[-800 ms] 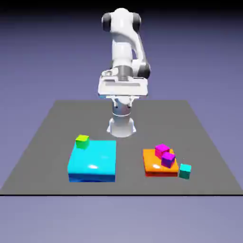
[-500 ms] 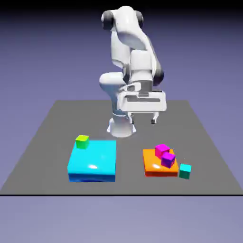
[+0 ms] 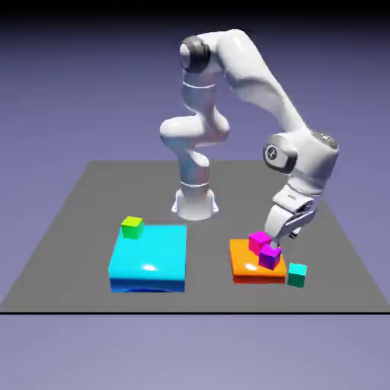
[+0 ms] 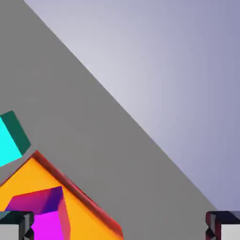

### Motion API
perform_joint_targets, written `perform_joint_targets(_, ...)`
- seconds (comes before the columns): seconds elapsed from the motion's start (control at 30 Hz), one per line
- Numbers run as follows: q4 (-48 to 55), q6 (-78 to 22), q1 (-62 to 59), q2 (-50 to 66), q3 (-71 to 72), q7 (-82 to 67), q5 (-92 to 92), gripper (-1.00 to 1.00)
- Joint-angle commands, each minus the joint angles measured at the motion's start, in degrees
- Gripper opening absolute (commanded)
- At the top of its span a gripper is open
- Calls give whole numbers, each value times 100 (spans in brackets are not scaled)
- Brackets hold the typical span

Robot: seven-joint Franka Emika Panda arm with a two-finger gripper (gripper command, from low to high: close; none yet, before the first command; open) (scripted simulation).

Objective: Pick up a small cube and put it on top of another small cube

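The small teal cube [image 3: 297,274] sits on the grey table just off the right side of the low orange block [image 3: 247,263]. A magenta cube [image 3: 260,241] and a purple cube [image 3: 270,256] rest on that block. My gripper [image 3: 282,234] hangs open and tilted just above and behind these two cubes, holding nothing. In the hand view the teal cube [image 4: 10,138] shows at the left edge, the orange block [image 4: 37,183] below it, and a magenta-purple cube [image 4: 44,218] beside my left fingertip [image 4: 14,226]. My gripper [image 4: 119,227] has nothing between its tips.
A lime-green cube [image 3: 132,226] stands on the far left corner of a large flat cyan block [image 3: 152,263] at the exterior view's left. The robot's base [image 3: 196,199] stands behind, mid-table. The table's front edge [image 3: 190,311] runs close to both blocks.
The arm has swung from above the table's middle toward the exterior view's right and come down close over the orange block. The cubes have not moved.
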Motion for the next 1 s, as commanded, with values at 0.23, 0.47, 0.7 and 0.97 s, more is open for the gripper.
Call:
perform_joint_targets(0.23, 1483, -1749, 562, 1661, 440, -161, -637, 0)
perform_joint_targets(0.47, 1996, -2334, 798, 2816, 628, -136, -1175, 0)
perform_joint_targets(0.7, 2369, -2792, 902, 2706, 707, -249, -1047, -100)
perform_joint_targets(0.97, 1521, -3290, -711, 1727, 1947, -34, -1046, -100)
